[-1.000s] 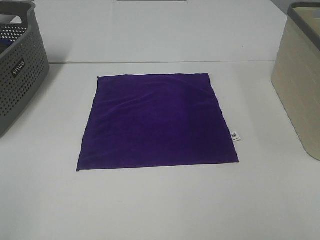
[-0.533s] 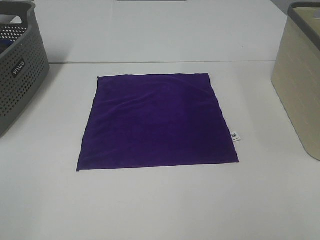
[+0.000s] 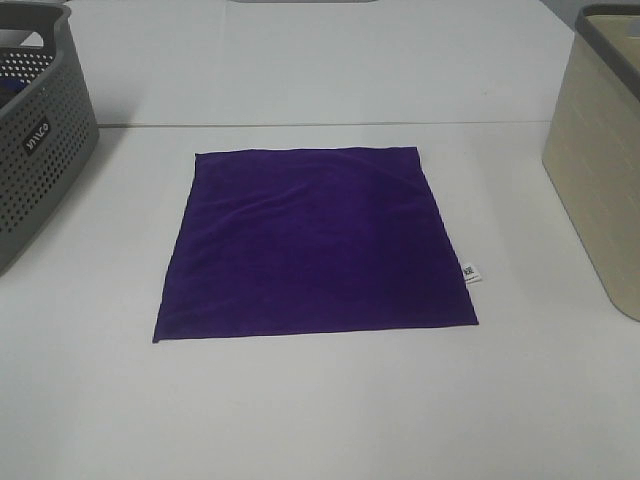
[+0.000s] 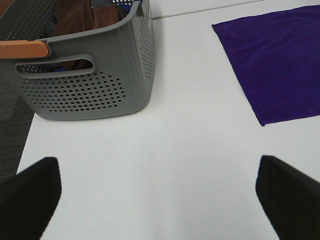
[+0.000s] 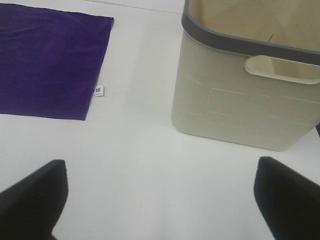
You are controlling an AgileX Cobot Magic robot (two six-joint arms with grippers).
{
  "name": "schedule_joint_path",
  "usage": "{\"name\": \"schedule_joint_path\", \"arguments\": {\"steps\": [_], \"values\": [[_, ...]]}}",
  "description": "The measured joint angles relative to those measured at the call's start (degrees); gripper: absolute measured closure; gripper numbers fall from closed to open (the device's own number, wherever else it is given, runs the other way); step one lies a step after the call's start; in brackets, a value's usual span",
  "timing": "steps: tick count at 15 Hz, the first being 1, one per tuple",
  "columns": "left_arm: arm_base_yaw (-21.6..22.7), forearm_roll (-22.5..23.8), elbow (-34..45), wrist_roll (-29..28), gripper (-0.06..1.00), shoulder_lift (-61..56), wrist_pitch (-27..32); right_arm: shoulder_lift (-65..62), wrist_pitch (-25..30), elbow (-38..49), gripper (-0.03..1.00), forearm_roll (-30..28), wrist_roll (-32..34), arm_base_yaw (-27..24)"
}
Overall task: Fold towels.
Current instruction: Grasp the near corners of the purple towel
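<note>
A deep purple square towel [image 3: 315,240] lies flat and unfolded in the middle of the white table, with a small white tag [image 3: 472,272] on its right edge. It also shows in the left wrist view [image 4: 277,65] and in the right wrist view [image 5: 47,65], tag [image 5: 98,91] included. My left gripper [image 4: 160,200] is open and empty over bare table, away from the towel's left side. My right gripper [image 5: 160,200] is open and empty over bare table, away from the towel's right side. Neither gripper shows in the high view.
A grey perforated basket [image 3: 40,130] stands at the table's left; in the left wrist view its wall [image 4: 90,85] shows, with brown cloth inside. A beige bin [image 3: 605,170] stands at the right, also in the right wrist view [image 5: 245,95]. A table seam [image 3: 320,124] runs behind the towel.
</note>
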Motion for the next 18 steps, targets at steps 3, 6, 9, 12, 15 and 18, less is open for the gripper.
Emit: {"name": "schedule_joint_path", "arguments": {"steps": [3, 6, 9, 12, 15, 18], "values": [[0.0, 0.1, 0.0, 0.0, -0.04, 0.0, 0.0, 0.0, 0.0, 0.0, -0.02, 0.0, 0.0, 0.0], [0.0, 0.1, 0.0, 0.0, -0.04, 0.0, 0.0, 0.0, 0.0, 0.0, -0.02, 0.0, 0.0, 0.0], [0.0, 0.1, 0.0, 0.0, -0.04, 0.0, 0.0, 0.0, 0.0, 0.0, -0.02, 0.0, 0.0, 0.0], [0.0, 0.1, 0.0, 0.0, -0.04, 0.0, 0.0, 0.0, 0.0, 0.0, -0.02, 0.0, 0.0, 0.0], [0.0, 0.1, 0.0, 0.0, -0.04, 0.0, 0.0, 0.0, 0.0, 0.0, -0.02, 0.1, 0.0, 0.0], [0.0, -0.1, -4.4, -0.1, -0.04, 6.1, 3.0, 9.7, 5.6, -4.8, -0.02, 2.6, 3.4, 0.0]]}}
